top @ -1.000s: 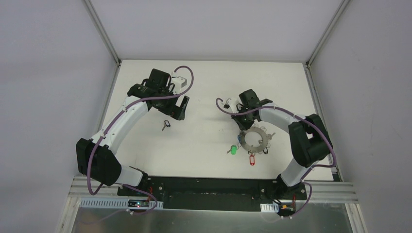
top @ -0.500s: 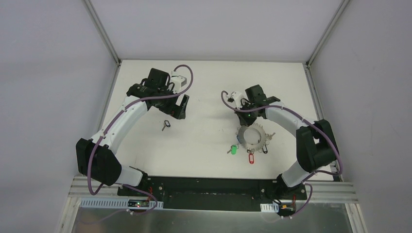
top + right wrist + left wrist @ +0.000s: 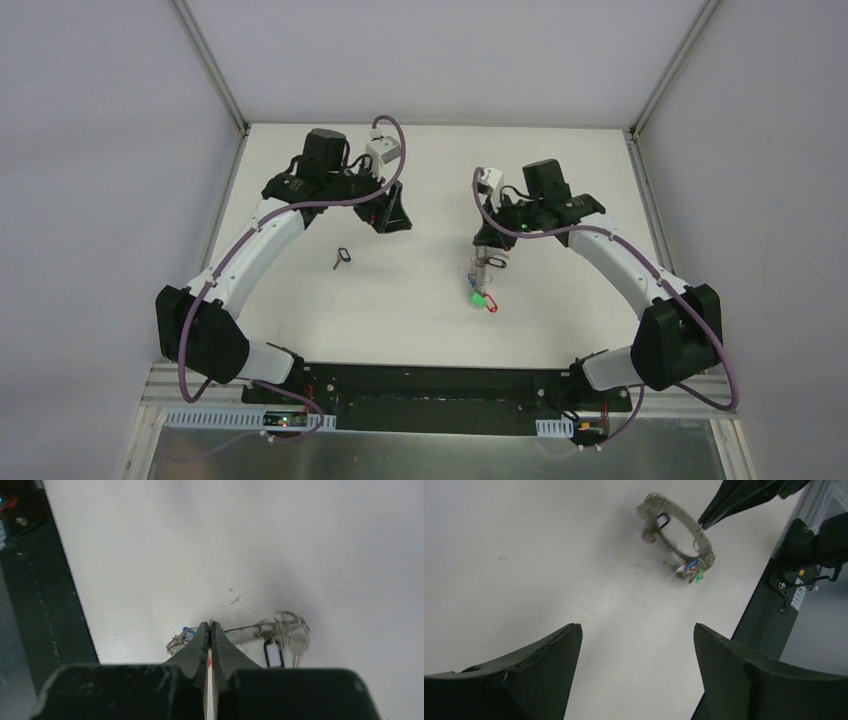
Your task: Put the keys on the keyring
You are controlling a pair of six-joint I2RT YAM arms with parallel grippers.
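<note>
Right fingers (image 3: 197, 645) pinching keyring (image 3: 487, 262), apparently lifted, far from table (image 3: 420, 335) edges.

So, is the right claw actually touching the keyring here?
Touching. The left wrist view shows the tips of the right claw pinching the rim of the keyring, which stands tilted up on edge.

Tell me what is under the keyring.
Bare table with a shadow shows under the keyring, pinched by the right gripper. Its bunched keys hide the spot beneath them.

Tilted keyring (image 3: 487, 262), keys (image 3: 482, 298) bunched low
</note>
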